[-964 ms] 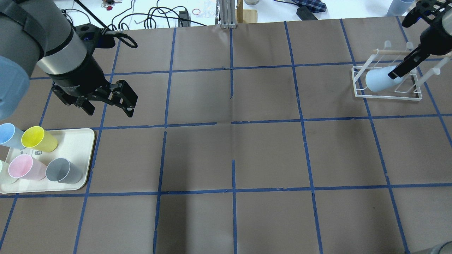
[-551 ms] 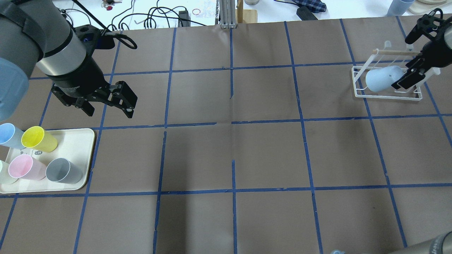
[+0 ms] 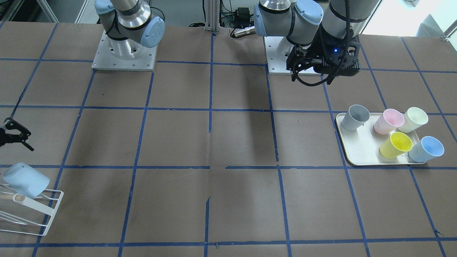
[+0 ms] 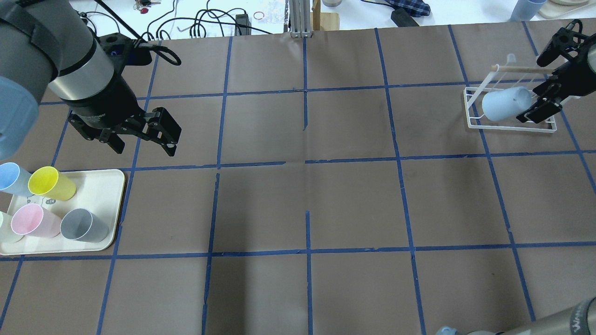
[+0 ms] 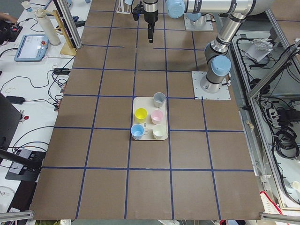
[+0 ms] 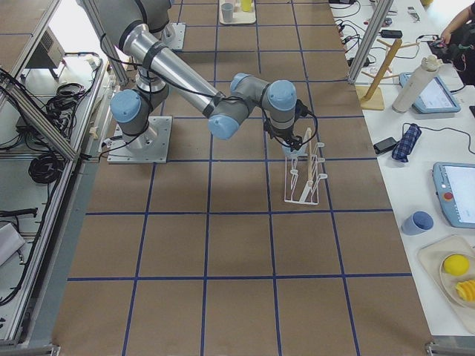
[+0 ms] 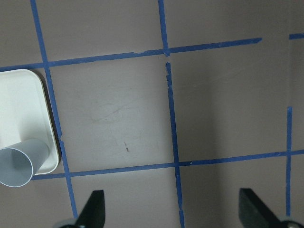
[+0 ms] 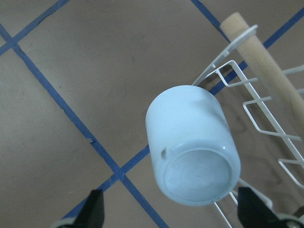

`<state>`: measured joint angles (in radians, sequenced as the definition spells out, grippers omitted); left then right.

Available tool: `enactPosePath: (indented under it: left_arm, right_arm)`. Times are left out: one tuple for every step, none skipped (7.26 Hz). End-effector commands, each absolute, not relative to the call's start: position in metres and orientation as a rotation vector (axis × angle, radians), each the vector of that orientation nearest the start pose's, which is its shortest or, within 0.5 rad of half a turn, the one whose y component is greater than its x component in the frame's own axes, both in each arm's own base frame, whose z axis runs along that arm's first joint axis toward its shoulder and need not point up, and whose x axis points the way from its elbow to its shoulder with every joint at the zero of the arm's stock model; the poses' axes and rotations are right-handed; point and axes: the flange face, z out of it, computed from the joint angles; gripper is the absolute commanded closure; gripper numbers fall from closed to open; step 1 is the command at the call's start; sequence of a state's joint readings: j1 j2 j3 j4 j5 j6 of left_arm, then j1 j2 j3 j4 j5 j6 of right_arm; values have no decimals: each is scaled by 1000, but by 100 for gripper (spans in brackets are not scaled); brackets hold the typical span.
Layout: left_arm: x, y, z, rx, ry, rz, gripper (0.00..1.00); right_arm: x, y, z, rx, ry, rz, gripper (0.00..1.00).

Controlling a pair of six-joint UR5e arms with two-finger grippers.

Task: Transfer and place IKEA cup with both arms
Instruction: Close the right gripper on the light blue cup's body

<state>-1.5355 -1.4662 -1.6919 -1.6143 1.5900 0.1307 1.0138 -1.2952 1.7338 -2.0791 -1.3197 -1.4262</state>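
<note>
The IKEA cup (image 4: 503, 104), pale light blue, hangs tilted on the white wire rack (image 4: 512, 126) at the far right, its base toward my right gripper. It also shows in the front view (image 3: 25, 180) and the right wrist view (image 8: 192, 152). My right gripper (image 4: 532, 90) is open and just off the cup's base; its fingertips (image 8: 95, 211) flank the cup without touching it. My left gripper (image 4: 144, 146) is open and empty, hovering above the table behind the tray (image 4: 111, 186). A second blue cup (image 4: 11, 179) stands on that tray.
The cream tray (image 3: 357, 151) also holds a yellow cup (image 4: 49, 184), a pink cup (image 4: 32, 221), a grey cup (image 4: 84, 225) and a pale cream cup (image 3: 414, 119). A wooden bar (image 8: 259, 57) tops the rack. Cables and tools lie beyond the table's far edge.
My right gripper, open, has lowered toward the cup's base; its finger still overlaps the cup in the top view. The cup stays on the rack. The left arm has barely moved.
</note>
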Motion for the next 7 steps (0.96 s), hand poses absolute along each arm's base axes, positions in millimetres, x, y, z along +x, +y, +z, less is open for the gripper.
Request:
enactPosePath:
  left_arm:
    - [-116, -445, 474, 152, 3122, 93, 0]
    - [-116, -446, 475, 147, 3122, 89, 0]
    - [-116, -446, 475, 142, 3122, 89, 0]
    - [-116, -445, 475, 137, 3122, 88, 0]
    - [-116, -445, 475, 145, 3122, 89, 0]
    - [-116, -445, 476, 147, 3123, 84, 0]
    - [-116, -446, 476, 152, 3123, 86, 0]
  right_arm:
    - [-171, -579, 309, -1289, 2730, -428, 0]
    - [-172, -583, 304, -1296, 2737, -441, 0]
    - [-172, -585, 300, -1295, 2735, -442, 0]
    - [-172, -587, 297, -1297, 2733, -444, 0]
    - [-171, -588, 294, -1297, 2730, -440, 2]
    - [-171, -588, 294, -1292, 2724, -450, 5]
    - [-171, -588, 294, -1290, 2726, -449, 8]
